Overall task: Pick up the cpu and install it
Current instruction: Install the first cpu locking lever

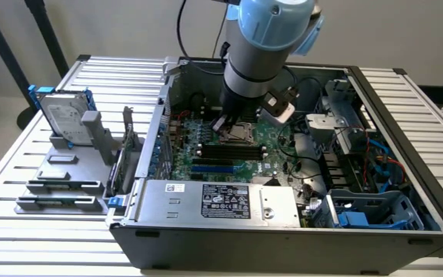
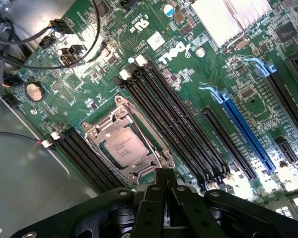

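The cpu [image 2: 125,147], a small silver square chip with printed text, lies flat inside the metal socket frame [image 2: 97,135] on the green motherboard [image 2: 154,74]. My gripper [image 2: 165,177] hovers just beside the socket, its two black fingers almost closed. In the exterior view the arm reaches down into the open computer case [image 1: 406,190], and the gripper [image 1: 226,124] hangs close over the socket [image 1: 242,133] in the middle of the board.
Black memory slots [image 2: 174,124] run beside the socket, with a blue slot [image 2: 243,131] and a silver heatsink [image 2: 228,20] further off. Black cables [image 2: 64,44] cross one corner. Outside the case stands a hard drive in a blue frame [image 1: 62,115] on a grey fixture [image 1: 60,184].
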You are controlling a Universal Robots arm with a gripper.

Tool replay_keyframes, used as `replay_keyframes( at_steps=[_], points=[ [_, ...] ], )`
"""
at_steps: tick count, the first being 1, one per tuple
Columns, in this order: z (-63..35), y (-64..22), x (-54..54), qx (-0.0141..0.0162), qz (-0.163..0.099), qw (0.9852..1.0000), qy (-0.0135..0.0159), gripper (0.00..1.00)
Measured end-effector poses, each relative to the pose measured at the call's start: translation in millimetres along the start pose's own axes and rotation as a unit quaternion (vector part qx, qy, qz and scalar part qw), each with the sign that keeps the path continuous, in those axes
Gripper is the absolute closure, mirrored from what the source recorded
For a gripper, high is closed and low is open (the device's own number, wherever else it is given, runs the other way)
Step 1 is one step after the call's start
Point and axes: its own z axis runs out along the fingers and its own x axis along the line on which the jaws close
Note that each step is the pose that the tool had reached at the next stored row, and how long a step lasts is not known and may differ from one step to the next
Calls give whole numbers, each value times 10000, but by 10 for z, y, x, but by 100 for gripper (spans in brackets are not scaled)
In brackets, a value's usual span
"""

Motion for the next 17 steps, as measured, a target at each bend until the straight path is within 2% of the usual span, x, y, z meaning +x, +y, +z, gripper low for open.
replay_keyframes(
  at_steps=[5, 13, 17],
  points=[
    [3, -64, -80, 6, 9, 10000, -3, 86],
    [-3, -54, -96, -3, 5, 10000, 4, 86],
    [-7, -48, -102, -17, -2, 10000, 14, 86]
  ],
)
